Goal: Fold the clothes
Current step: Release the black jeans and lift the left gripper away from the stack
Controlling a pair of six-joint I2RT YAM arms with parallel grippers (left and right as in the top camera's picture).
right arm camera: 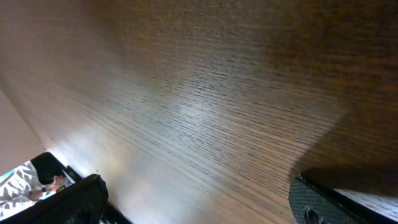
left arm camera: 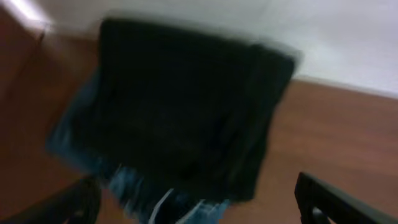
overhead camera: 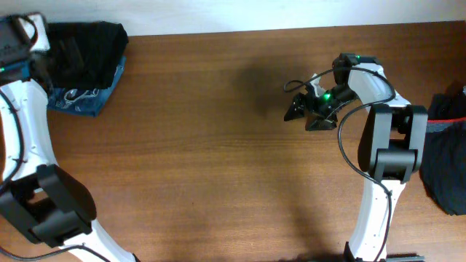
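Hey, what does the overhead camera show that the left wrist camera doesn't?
Overhead only: both arms, the right gripper open over the table, and a dark garment with a reddish band at the right edge.
Left wrist only: the left gripper from close up, its fingers spread wide, all blurred.
Both: the black trousers lying folded on the blue jeans at the table's far left corner, by the wall.

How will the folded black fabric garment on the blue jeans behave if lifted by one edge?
Probably floppy: the folded black fabric garment has soft, rumpled edges, so it would likely sag and unfold. It lies in a low, flat stack, so likely light. Pushed, it might drag the faded blue jeans beneath it.
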